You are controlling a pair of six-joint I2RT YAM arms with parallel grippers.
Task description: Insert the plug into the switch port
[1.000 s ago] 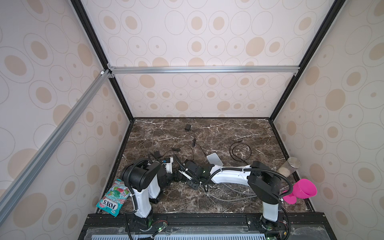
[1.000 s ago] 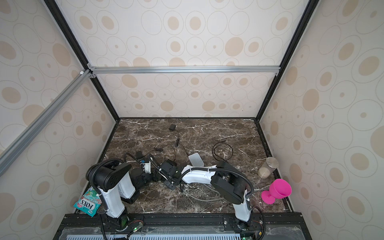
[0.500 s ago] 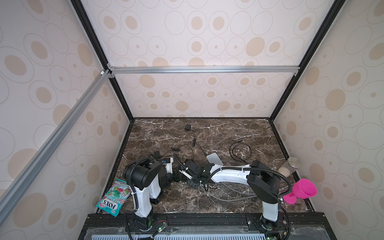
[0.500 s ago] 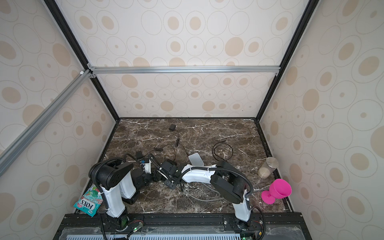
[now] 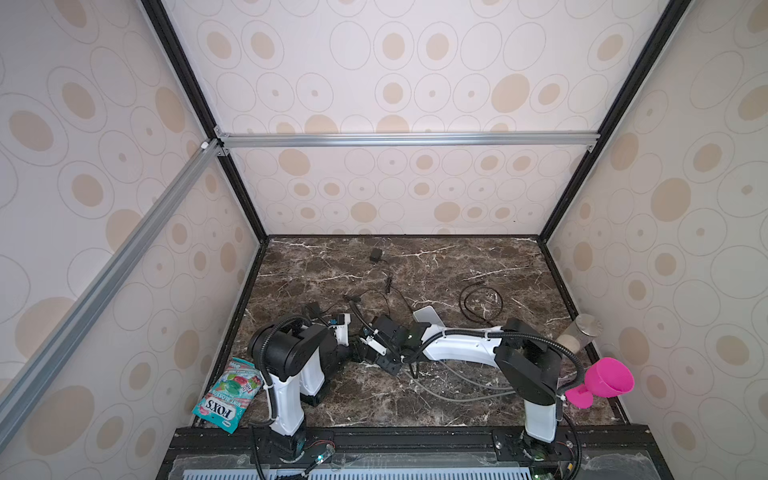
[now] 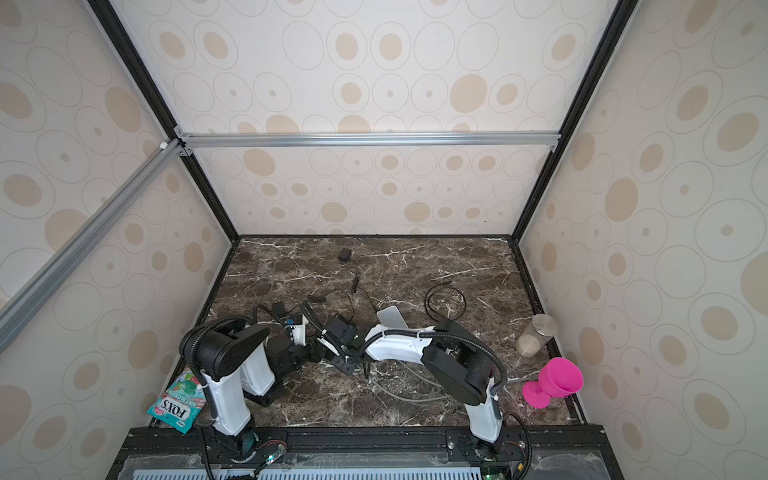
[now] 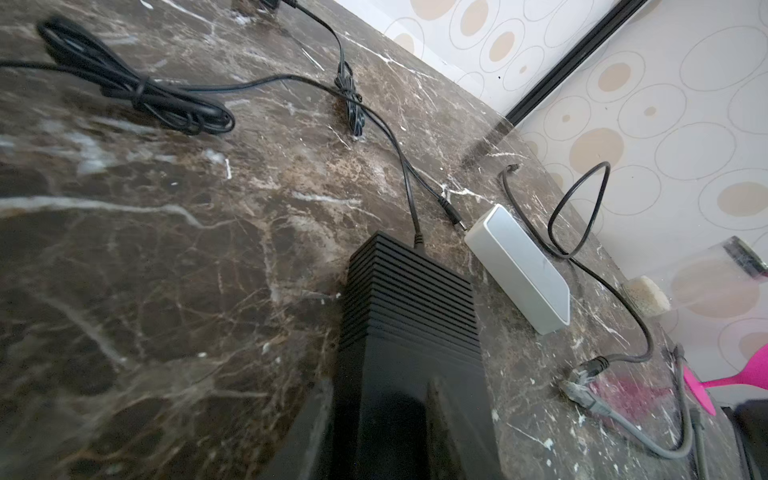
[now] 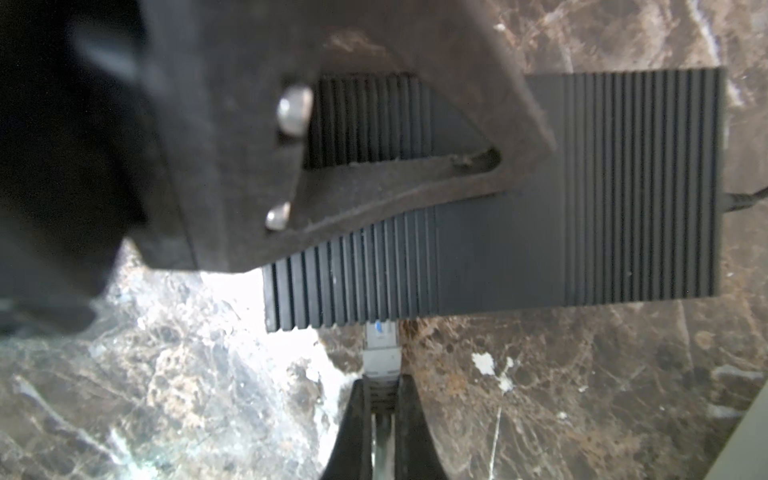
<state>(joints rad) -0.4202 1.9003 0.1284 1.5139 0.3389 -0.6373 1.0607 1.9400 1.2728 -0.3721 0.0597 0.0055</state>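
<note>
The switch [image 8: 540, 232] is a black ribbed box lying on the marble floor. It shows from behind in the left wrist view [image 7: 411, 311], with a thin black cord entering its far end. My left gripper [image 7: 386, 424] is shut on the switch, and one of its fingers [image 8: 374, 178] lies across the ribbed top. The plug [image 8: 380, 353] is a clear grey network plug on a grey cable [image 5: 449, 397]. My right gripper [image 8: 380, 399] is shut on its boot. The plug's tip is at the switch's side face, just under its edge. In both top views the two grippers meet near the front middle.
A silver box [image 5: 428, 318] lies just behind the grippers. A coiled black cable [image 5: 480, 299] is further back, and a small black adapter [image 5: 376, 254] with a thin cord is near the rear. At the right wall stand a glass jar [image 5: 577, 336] and a pink goblet [image 5: 606, 380]. A candy bag [image 5: 228, 395] lies front left.
Almost nothing: the left arm's upper part has shifted a touch to the right. Both grippers stay together at the switch.
</note>
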